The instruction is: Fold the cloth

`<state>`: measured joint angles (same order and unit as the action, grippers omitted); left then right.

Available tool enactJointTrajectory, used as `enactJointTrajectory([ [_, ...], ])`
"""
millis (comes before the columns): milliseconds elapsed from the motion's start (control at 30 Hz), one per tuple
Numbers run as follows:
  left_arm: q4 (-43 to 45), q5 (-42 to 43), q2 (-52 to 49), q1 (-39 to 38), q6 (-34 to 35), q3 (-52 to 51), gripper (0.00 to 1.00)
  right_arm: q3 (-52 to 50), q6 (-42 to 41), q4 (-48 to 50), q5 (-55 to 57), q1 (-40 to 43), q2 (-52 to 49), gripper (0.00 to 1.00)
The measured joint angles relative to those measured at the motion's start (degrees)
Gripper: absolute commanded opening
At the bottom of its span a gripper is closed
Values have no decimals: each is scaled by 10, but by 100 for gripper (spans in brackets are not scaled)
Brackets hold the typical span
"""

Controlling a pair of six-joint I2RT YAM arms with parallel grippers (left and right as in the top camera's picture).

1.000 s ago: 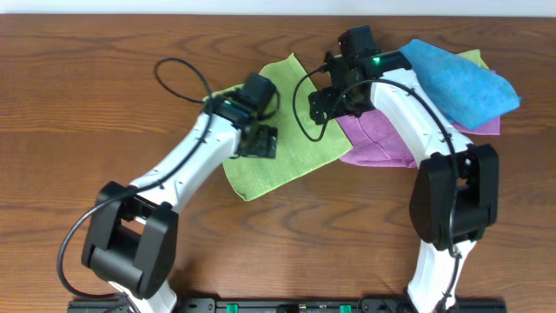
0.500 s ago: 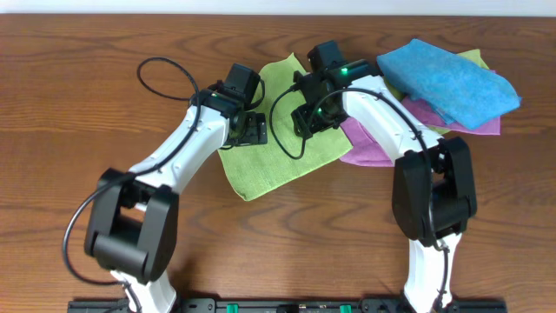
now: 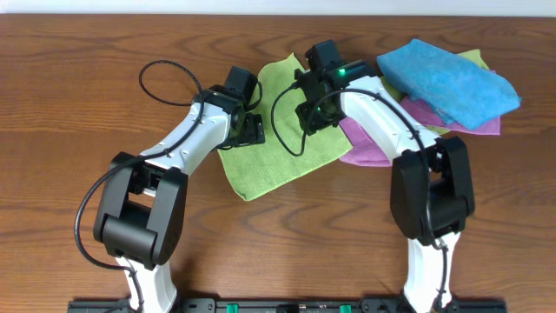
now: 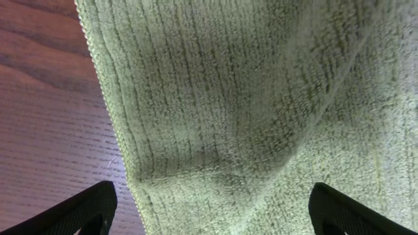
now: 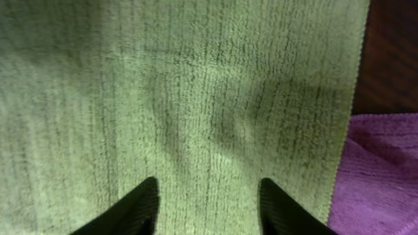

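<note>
The lime-green cloth (image 3: 278, 161) lies flat on the wooden table (image 3: 69, 104), turned like a diamond. My left gripper (image 3: 252, 129) hovers low over its left edge. In the left wrist view the left gripper (image 4: 210, 196) is open wide, one finger over bare wood and the other over the cloth (image 4: 248, 98). My right gripper (image 3: 314, 117) is over the cloth's right part. In the right wrist view the right gripper (image 5: 208, 189) has its jaws partly drawn in, still apart, with flat, slightly rippled cloth (image 5: 196, 78) between the tips.
A purple cloth (image 3: 378, 139) lies against the lime cloth's right edge, also visible as the purple cloth (image 5: 385, 170) in the right wrist view. A blue cloth (image 3: 452, 83) sits on top of it at the back right, over another green cloth (image 3: 473, 57). A black cable (image 3: 165, 74) loops by the left arm.
Both arms have shifted left and come lower over the cloth. The right gripper's jaws have narrowed from wide open. The cloth has not moved.
</note>
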<state>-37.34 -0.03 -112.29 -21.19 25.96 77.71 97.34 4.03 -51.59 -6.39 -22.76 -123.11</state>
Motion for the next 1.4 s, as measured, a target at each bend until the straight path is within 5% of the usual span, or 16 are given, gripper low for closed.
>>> enactJointTrajectory([
  [700,55,-2,0,50,31,0,79,0,-1,5,3,0,-39,40],
  [1400,174,2,-52,72,39,0,78,0,-1,4,3,0,-39,40],
])
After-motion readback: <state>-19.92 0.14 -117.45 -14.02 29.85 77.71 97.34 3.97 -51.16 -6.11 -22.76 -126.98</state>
